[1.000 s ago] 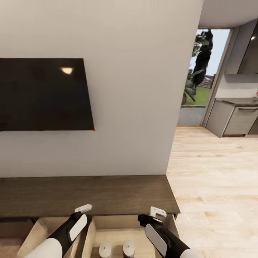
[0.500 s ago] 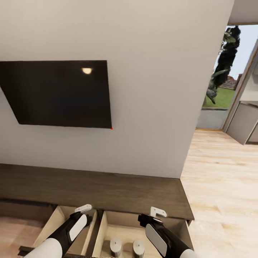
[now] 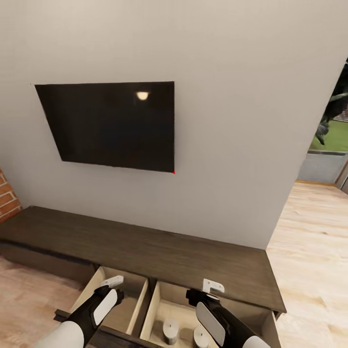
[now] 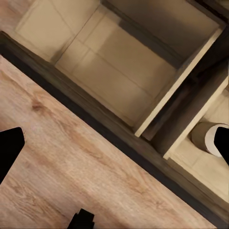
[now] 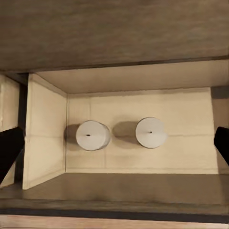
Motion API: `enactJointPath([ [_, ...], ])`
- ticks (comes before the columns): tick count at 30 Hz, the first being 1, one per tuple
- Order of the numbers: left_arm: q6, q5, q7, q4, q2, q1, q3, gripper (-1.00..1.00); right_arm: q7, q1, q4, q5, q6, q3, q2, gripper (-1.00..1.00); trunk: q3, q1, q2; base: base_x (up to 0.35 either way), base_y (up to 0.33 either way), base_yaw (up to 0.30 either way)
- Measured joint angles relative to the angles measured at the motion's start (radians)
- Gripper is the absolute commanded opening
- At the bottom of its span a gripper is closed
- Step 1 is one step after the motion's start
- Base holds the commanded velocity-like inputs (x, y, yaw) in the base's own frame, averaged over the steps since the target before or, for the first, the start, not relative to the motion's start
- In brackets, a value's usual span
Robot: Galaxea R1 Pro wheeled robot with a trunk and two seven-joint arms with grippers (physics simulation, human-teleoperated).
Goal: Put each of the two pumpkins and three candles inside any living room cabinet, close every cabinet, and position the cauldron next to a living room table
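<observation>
The long dark-brown cabinet (image 3: 145,251) stands against the wall with two drawers pulled open. Two cream candles (image 5: 93,135) (image 5: 151,132) stand upright side by side in the right drawer (image 3: 166,302); the head view shows them at the bottom edge (image 3: 170,331). The left drawer (image 4: 109,71) holds nothing. My left gripper (image 3: 112,285) hovers over the left drawer's front, open and holding nothing (image 4: 114,143). My right gripper (image 3: 209,290) hangs open above the two candles (image 5: 114,145). One candle (image 4: 207,137) also shows in the left wrist view.
A black TV (image 3: 116,123) hangs on the wall above the cabinet. Brick chimney (image 3: 7,198) stands at the far left. Light wood floor (image 3: 309,251) runs to the right toward a glazed opening (image 3: 328,140).
The camera has swung left: TV, wall and cabinet have slid right in the picture, the kitchen has gone out of view, brick has come in at left. Both arms hold the same pose.
</observation>
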Motion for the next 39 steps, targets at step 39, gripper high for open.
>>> enactJointPath([
  [39, 0.0, 0.0, 0.0, 0.0, 0.002, 0.0, 0.0, 1.0, 0.0, 0.0, 0.0, 0.0, 0.0, 0.002, 0.002, 1.0, 0.0, 0.0, 0.0, 0.0, 0.0, 0.292],
])
